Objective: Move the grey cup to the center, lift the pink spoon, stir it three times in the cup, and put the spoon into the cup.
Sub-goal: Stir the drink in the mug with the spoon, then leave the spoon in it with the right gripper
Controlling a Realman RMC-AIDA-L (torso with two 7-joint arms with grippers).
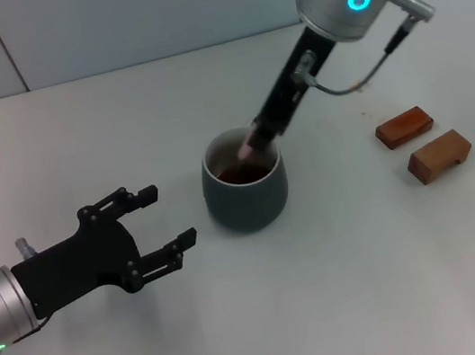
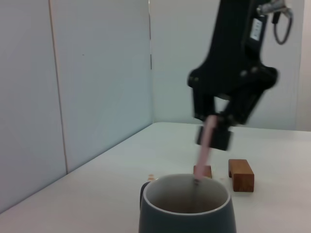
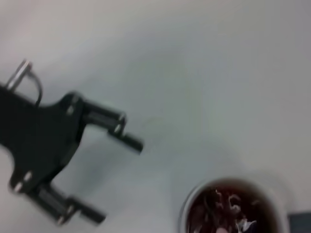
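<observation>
We see the grey cup [image 1: 246,191] standing upright on the white table [image 1: 349,295], near the middle of the work area, with dark brown liquid inside its pale inner wall. The right gripper [image 1: 260,138] hangs directly above the cup's rim and is clamped on the pink spoon [image 1: 245,148], whose handle slants down from the fingers into the cup. In the left wrist view the same spoon [image 2: 205,148] runs as a pale pink line from the black right gripper [image 2: 221,127] down past the rim of the cup [image 2: 187,209]; its lower end dips inside the mouth (we cannot make out the silver bowl, which is hidden by the cup's wall and the liquid).

The left gripper [image 1: 167,216] hovers over the table just beside the cup on the robot's left, apart from it, its 2 fingers spread wide with nothing between them. The right wrist view shows that gripper [image 3: 114,172] from above with its fingers parted, and the cup [image 3: 228,206] with swirled dark liquid close by.

On the robot's right, well apart from the cup, lie 2 brown wooden blocks [image 1: 423,142] side by side on the table; both also show behind the cup in the left wrist view.
</observation>
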